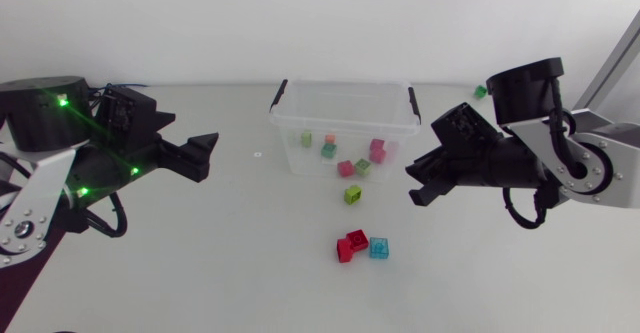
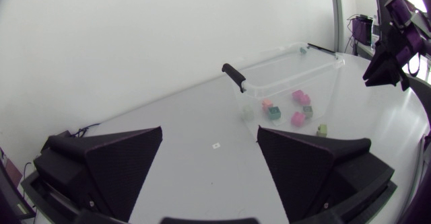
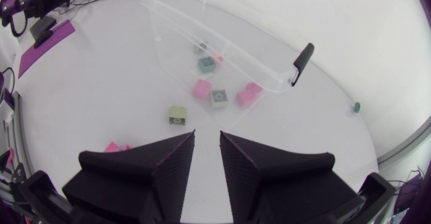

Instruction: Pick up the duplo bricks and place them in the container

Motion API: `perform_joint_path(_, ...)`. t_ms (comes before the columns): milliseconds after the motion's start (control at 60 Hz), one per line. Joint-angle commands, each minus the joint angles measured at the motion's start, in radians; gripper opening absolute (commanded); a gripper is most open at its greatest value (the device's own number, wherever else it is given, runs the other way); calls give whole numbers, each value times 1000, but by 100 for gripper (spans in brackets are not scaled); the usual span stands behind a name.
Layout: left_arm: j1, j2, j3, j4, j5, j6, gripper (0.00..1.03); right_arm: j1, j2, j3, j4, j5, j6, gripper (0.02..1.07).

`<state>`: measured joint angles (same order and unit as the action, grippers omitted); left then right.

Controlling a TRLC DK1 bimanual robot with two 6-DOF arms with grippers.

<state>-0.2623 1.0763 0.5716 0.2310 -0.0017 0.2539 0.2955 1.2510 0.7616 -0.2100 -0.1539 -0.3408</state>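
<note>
The left claw (image 1: 203, 155) is held above the left side of the white desk (image 1: 200, 273). Its fingers are spread wide with nothing between them, and it is aimed toward the clear plastic container with black handles (image 1: 345, 84). It is judged to be waiting in readiness, since no brick lies close to it. The container is set by the middle of the far edge, and several small bricks in pink, teal and orange (image 1: 346, 168) are seen on its floor. Just before its near wall a lime-green duplo brick (image 1: 353, 195) lies outside. Nearer the front edge two red duplo bricks (image 1: 351, 245) are found touching, with a light-blue duplo brick (image 1: 379, 247) just beside them. A small green brick (image 1: 481, 91) is stranded by the far edge, toward the right corner. The right claw (image 1: 420, 185) is set to a narrow gap and is empty. It is angled toward the loose bricks, probably because these fall to it.
</note>
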Motion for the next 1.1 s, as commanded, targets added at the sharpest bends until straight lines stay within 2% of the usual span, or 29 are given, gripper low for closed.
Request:
perform_joint_path(0, 15, -35, -36, 11, 0, 15, 99, -7, 1, 7, -19, -1, 16, 36)
perform_joint_path(233, 21, -87, -58, -2, 2, 19, 99, -42, -21, -44, -3, -29, 17, 36)
perform_joint_path(433, 18, -98, -72, -5, 2, 19, 99, 7, -28, -99, -3, -32, 34, 36)
perform_joint_path(467, 18, -101, -73, -5, 2, 19, 99, 24, -24, -108, -8, -35, 34, 41)
perform_joint_path(650, 21, -121, -92, -10, 3, 24, 99, 152, 42, -153, -39, -33, 13, 88)
perform_joint_path(683, 21, -124, -98, -10, 3, 30, 99, 168, 59, -156, -43, -33, 0, 92)
perform_joint_path(733, 21, -125, -105, -10, 5, 36, 99, 177, 91, -150, -55, -38, -26, 92)
perform_joint_path(800, 20, -131, -116, -10, 8, 45, 99, 185, 143, -133, -85, -64, -73, 101)
perform_joint_path(1083, 31, -148, -136, -10, 12, 71, 99, 214, 226, -71, -178, -58, -319, 102)
